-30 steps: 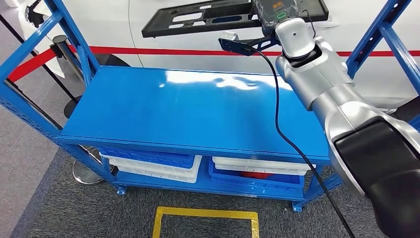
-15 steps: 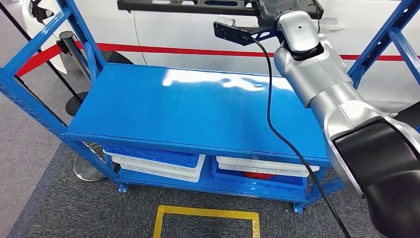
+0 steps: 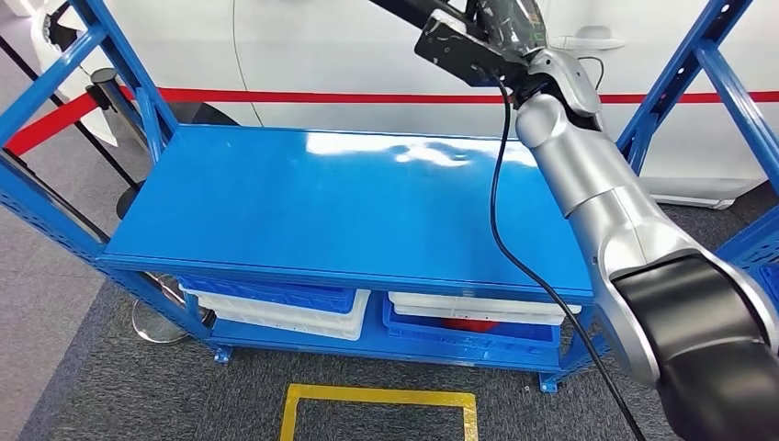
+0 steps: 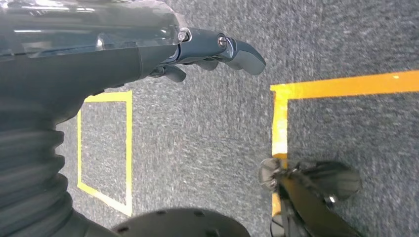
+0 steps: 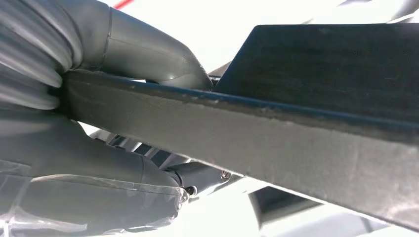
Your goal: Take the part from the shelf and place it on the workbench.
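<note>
Part turned

The right robot hand (image 3: 511, 20) turns the flat black slotted plastic part (image 5: 276, 133); now mostly above the head view's top edge, only a corner shows.

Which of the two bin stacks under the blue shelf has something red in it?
The stack on the robot's right, below the raised right arm: red shows between its white and blue bins. The left stack shows none.

Black part (image 5: 276, 133); blue shelf (image 3: 349, 207); grey carpet (image 4: 207, 143), yellow lines.

Glossy blue metal shelf (image 3: 349, 202); matt black part (image 5: 276, 133); rough grey carpet (image 4: 207, 133).
</note>
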Robot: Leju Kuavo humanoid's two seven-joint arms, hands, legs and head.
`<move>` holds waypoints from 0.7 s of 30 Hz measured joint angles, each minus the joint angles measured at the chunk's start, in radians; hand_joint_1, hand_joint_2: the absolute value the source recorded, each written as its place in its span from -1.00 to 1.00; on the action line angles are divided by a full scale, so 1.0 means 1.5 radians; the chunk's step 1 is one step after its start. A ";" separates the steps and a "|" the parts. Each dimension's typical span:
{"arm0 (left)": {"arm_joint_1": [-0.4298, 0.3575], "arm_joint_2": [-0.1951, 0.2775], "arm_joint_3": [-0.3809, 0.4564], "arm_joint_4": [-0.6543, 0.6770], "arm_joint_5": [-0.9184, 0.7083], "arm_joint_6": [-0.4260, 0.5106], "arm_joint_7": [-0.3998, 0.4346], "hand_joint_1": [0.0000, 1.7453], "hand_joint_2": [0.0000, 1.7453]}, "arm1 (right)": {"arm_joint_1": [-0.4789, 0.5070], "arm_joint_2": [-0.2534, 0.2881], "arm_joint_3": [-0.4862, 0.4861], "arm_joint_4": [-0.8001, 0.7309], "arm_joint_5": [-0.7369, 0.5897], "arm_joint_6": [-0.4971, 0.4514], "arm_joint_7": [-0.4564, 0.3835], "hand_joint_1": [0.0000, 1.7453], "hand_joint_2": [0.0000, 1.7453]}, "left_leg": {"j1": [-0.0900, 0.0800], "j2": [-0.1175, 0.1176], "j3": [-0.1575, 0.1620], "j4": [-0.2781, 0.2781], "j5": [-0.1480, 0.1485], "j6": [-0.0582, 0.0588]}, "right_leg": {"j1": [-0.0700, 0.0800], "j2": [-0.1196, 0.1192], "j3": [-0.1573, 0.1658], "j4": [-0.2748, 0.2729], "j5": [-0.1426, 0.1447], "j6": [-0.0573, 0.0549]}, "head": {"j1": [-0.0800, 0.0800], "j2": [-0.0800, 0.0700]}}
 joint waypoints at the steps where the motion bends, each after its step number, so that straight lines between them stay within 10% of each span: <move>1: 0.000 0.001 0.000 0.000 0.002 0.000 0.000 -1.00 1.00 | 0.009 0.002 -0.017 -0.008 -0.045 0.029 -0.022 1.00 1.00 | -0.002 0.000 0.014 -0.031 0.009 0.003 | 0.001 0.000 -0.001 0.000 0.000 0.002 | 0.000 0.000; 6: 0.001 0.001 0.000 0.000 0.006 0.000 0.000 -1.00 1.00 | 0.049 0.013 -0.081 -0.029 -0.180 0.123 -0.084 1.00 1.00 | 0.000 -0.001 0.027 -0.063 0.016 0.013 | 0.002 0.000 -0.007 0.008 -0.008 0.018 | 0.001 0.000; 11: 0.002 0.000 0.001 0.000 0.009 0.001 0.001 -1.00 1.00 | 0.091 0.017 -0.113 -0.034 -0.305 0.229 -0.129 1.00 1.00 | 0.003 0.000 0.031 -0.069 0.019 0.019 | -0.004 -0.001 -0.082 0.172 -0.081 0.028 | 0.002 0.000; 16: 0.002 -0.002 0.001 0.000 0.011 0.003 0.008 -1.00 1.00 | 0.142 0.034 -0.140 -0.039 -0.482 0.398 -0.164 1.00 1.00 | 0.002 -0.002 0.027 -0.052 0.008 0.006 | -0.010 -0.002 -0.012 0.020 -0.003 0.027 | 0.002 0.000; 21: 0.001 -0.002 0.001 0.000 0.014 0.011 0.015 -1.00 1.00 | 0.179 0.055 -0.160 -0.039 -0.587 0.506 -0.167 1.00 1.00 | 0.003 -0.001 0.023 -0.040 -0.005 -0.009 | -0.007 0.000 -0.005 0.004 -0.002 0.006 | 0.001 0.000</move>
